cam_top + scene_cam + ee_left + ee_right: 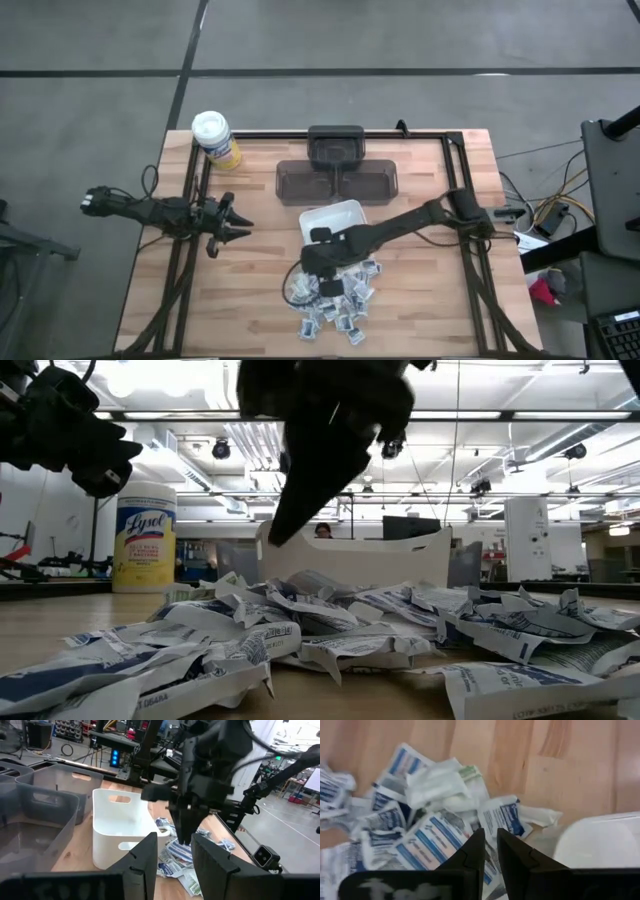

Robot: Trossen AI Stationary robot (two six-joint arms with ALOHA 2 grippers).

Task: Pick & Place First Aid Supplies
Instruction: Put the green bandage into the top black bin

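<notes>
Right gripper [316, 265] hangs over the far part of the heap of small flat white-and-grey first aid packets with blue print [335, 300], which lies on the pale wooden slat table [250, 310] just in front of the white rectangular plastic dish with cut-out handles [335, 217]. From its own wrist camera the two dark fingers [472, 852] stand close, only a thin slit between them, and nothing shows in that slit. Whether a packet is nipped at the very tips I cannot tell; the tips are out of sight there.

Left gripper [232, 226] waits well off to the left side of the table, its fingers [145, 860] parted with a clear gap, holding nothing, pointed toward the dish.

Judgement: the step looks like picking a single packet from the pile.

- Packets overlap and curl at the edges, so a raised corner at the pile's rim looks like the easier target.
- A narrow pinch suits thin foil; coming down flat on the stack risks lifting two or none.
- The dish is close, touching the pile's far side, so the carry would be short.
- Lift straight first, lest neighbours drag along.

Yellow wipes canister with white lid [217, 139] and the dark grey plastic bins [337, 175] stand at the far side, clear of the work.
</notes>
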